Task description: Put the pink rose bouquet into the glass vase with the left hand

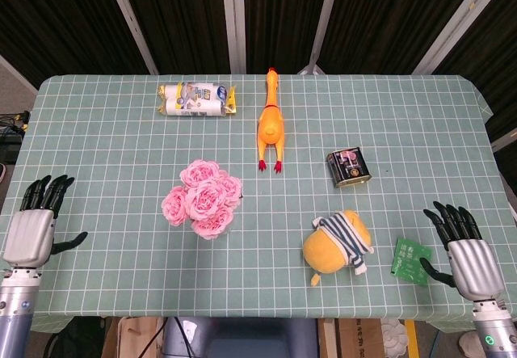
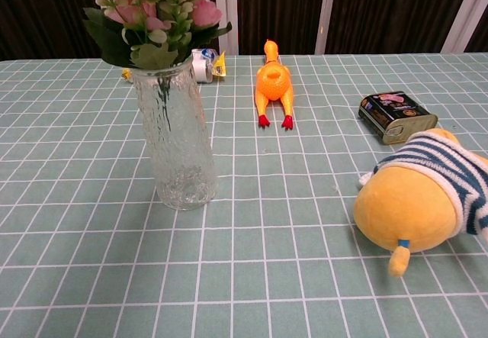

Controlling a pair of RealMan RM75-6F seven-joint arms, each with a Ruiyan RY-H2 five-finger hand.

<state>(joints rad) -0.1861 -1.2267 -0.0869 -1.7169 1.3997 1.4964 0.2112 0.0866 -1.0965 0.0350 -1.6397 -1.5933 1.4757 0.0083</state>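
The pink rose bouquet [image 1: 203,198] stands in the glass vase [image 2: 174,143], its blooms and green leaves [image 2: 155,14] rising from the vase's mouth. From above, the roses hide the vase. My left hand [image 1: 34,227] hovers at the table's left front edge, fingers spread and holding nothing, far from the bouquet. At the front right edge my right hand [image 1: 460,247] is open too, beside a green packet. Neither hand shows in the chest view.
A rubber chicken [image 1: 271,122] lies at the middle back, a wrapped snack pack [image 1: 196,99] to its left. A small tin [image 1: 349,168] sits right of centre, a yellow plush toy [image 1: 339,243] in front of it, and a green packet [image 1: 412,259] by my right hand.
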